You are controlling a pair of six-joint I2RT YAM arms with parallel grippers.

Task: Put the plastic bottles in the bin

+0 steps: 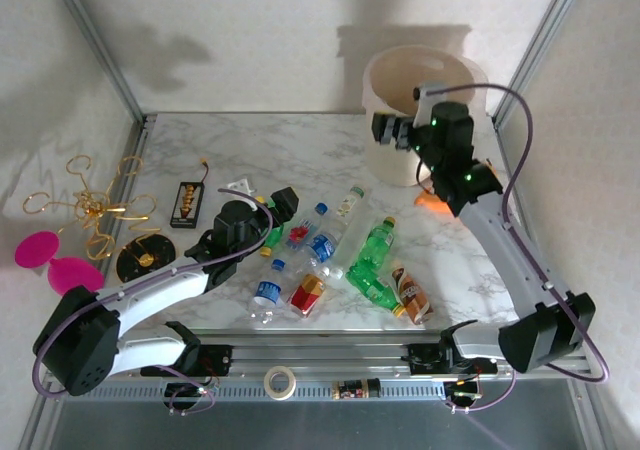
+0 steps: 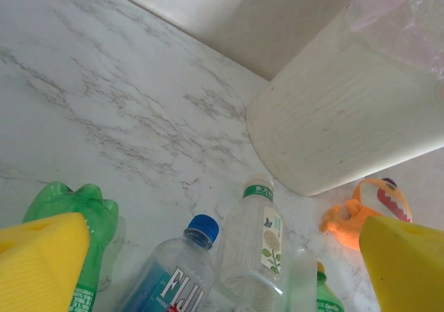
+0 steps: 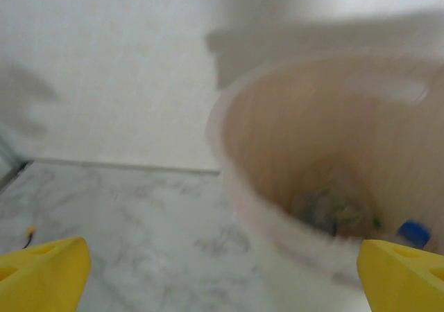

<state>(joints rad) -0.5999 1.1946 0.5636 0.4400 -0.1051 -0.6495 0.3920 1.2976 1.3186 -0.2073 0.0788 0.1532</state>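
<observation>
Several plastic bottles lie in a loose heap mid-table: a Fiji bottle (image 1: 322, 245), a clear one (image 1: 345, 205), two green ones (image 1: 375, 240), a brown-labelled one (image 1: 410, 292) and a red-labelled one (image 1: 307, 295). My left gripper (image 1: 283, 206) is open at the heap's left edge. Between its yellow fingertips (image 2: 41, 263) lie the Fiji bottle (image 2: 173, 270) and the clear bottle (image 2: 257, 243), with a green bottle (image 2: 76, 215) by the left finger. My right gripper (image 1: 388, 130) hangs open and empty at the left rim of the cream bin (image 1: 420, 100). The blurred bin (image 3: 333, 152) holds a blue-capped bottle (image 3: 414, 232).
An orange toy (image 1: 432, 202) sits at the bin's foot, also seen as the orange toy (image 2: 354, 218) near the bin wall (image 2: 347, 118). At the left stand a gold wire ornament (image 1: 90, 205), pink discs (image 1: 40, 250) and a black battery holder (image 1: 187, 202). A tape roll (image 1: 281, 381) lies on the front rail.
</observation>
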